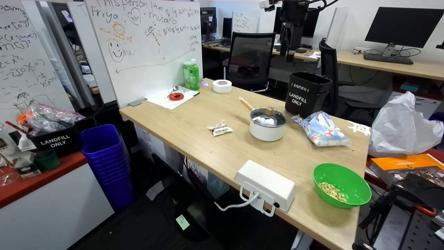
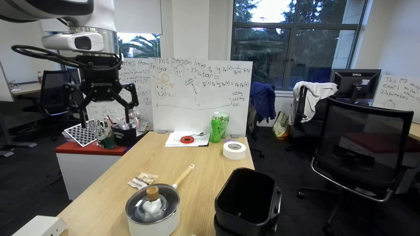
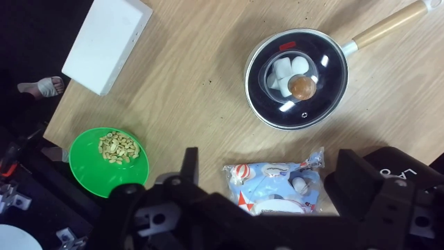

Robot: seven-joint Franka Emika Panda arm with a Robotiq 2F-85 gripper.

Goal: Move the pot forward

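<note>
Currently, gripper [image 2: 105,124]: your jaws stand wide apart, raised above the table [image 1: 194,116].
Pot [image 1: 267,132]: you see it upright on the table, near the bin [image 1: 305,97] and the bag [image 1: 324,130].
Lid [image 3: 322,92]: on the pot, glass, with a wooden knob [image 3: 302,87].
Bowl [image 1: 352,182]: green, nuts [image 3: 119,147] inside, near the table's edge.

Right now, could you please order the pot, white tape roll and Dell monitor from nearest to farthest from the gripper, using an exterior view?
From the gripper, in an exterior view:
1. Pot: foreground, below and right
2. White tape roll: farther back, right side of the table
3. Dell monitor: beyond the table, far right
</note>
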